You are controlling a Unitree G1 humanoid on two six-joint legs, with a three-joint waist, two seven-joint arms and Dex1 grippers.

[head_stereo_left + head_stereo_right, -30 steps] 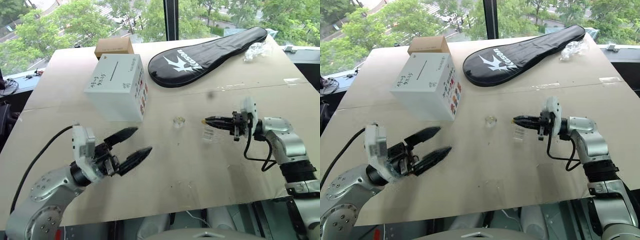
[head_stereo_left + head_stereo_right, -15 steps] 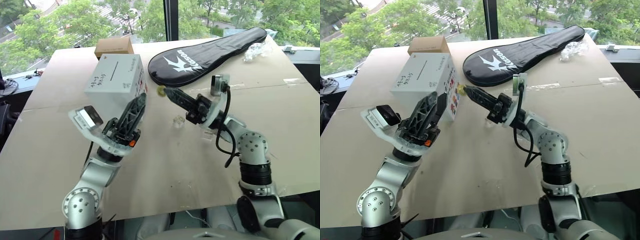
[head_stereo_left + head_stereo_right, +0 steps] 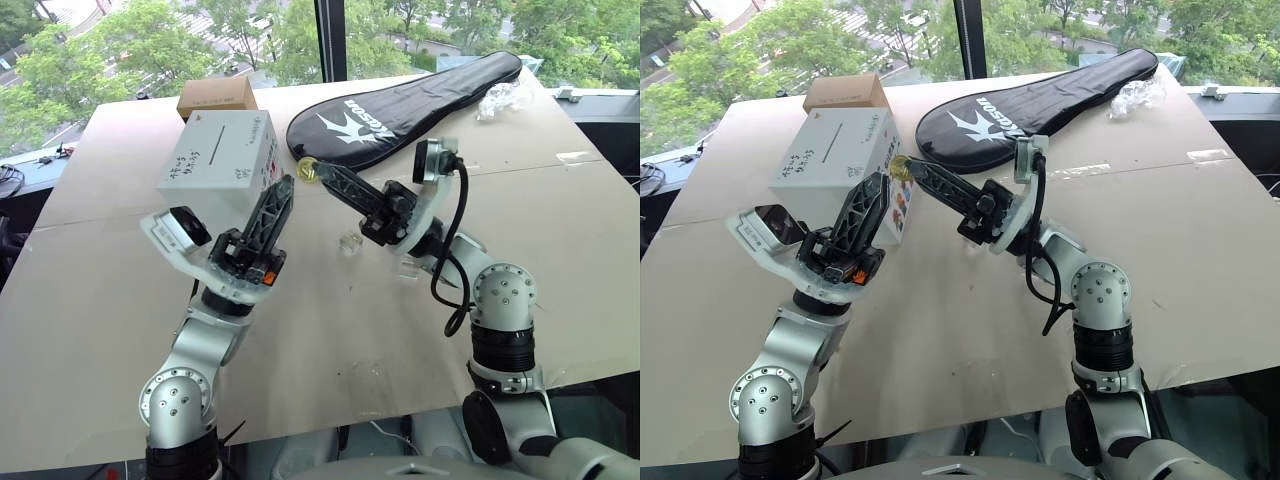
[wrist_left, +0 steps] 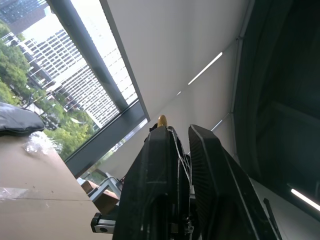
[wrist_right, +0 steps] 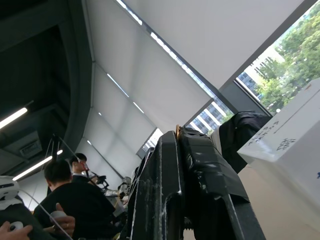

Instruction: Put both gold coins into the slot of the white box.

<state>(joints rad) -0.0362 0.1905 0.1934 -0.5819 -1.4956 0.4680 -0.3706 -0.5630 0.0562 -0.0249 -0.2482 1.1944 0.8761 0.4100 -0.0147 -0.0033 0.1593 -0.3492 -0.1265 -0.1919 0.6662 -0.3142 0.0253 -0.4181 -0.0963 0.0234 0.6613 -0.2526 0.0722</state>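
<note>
Head pair downward; wrist cameras ceilingward.

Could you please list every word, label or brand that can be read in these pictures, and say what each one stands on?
White lettering beside a bird logo on the black racket cover: a brand name, too blurred to read surely.
Dark handwritten characters on the white box: too small to read.
Small colourful pictures on the box's side: no legible text.
Brown cardboard box: nothing readable.

A small yellowish-gold coin (image 3: 307,171) sits pinched at black fingertips, just beside the white cardboard cube (image 3: 222,160) at its 3 o'clock. Its thin dark slot (image 3: 218,141) faces up. A second glassy coin (image 3: 349,242) lies on the worktop at 5 o'clock.
</note>
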